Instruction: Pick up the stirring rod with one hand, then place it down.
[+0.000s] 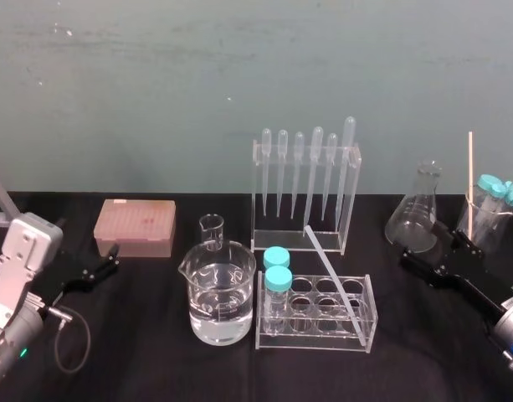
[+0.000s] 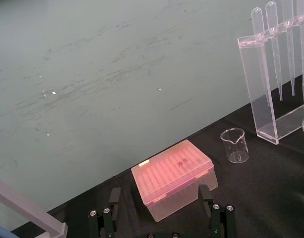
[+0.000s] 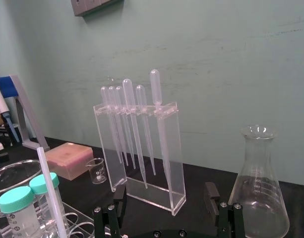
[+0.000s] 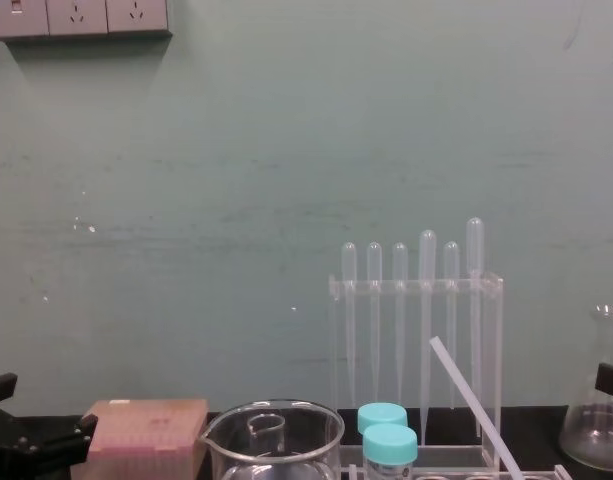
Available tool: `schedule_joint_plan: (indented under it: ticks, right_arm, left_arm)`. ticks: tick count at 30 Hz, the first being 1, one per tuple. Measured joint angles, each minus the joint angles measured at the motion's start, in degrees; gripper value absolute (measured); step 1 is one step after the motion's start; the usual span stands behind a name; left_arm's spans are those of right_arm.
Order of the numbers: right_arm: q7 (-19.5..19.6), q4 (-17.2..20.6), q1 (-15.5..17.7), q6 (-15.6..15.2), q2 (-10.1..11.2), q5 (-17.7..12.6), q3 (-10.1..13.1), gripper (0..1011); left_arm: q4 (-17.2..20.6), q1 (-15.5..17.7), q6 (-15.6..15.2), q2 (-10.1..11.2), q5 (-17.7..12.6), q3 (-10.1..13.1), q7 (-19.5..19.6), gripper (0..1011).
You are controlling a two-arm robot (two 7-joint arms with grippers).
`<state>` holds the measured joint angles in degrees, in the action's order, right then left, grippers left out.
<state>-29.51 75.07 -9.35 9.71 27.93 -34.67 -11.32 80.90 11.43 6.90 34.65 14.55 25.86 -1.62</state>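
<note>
We see stirring rod [image 1: 330, 268] leaning in tube rack [image 1: 370, 333] beside two capped tubes [image 1: 278, 281]; beaker [image 1: 239, 272] holds clear liquid, maybe water. Left hand [image 1: 101, 264] and right hand [image 1: 434, 251] both spread open, low over surface [image 1: 156, 368].

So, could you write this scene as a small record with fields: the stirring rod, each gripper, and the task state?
stirring rod: leans tilted in the clear test tube rack, next to two teal-capped tubes
left gripper: open, empty, near the pink tip box
right gripper: open, empty, just in front of the Erlenmeyer flask
task state: rod not yet picked up
</note>
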Motion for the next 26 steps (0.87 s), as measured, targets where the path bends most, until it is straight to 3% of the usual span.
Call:
schedule_joint_plan:
  ticks: [26]
  right_arm:
    - [-0.15, -0.02, -0.1, 0.53, -0.05, -0.09, 0.06, 1000]
  left_arm:
    - [0.0, 0.0, 0.0, 0.0, 0.0, 0.0, 0.0, 1000]
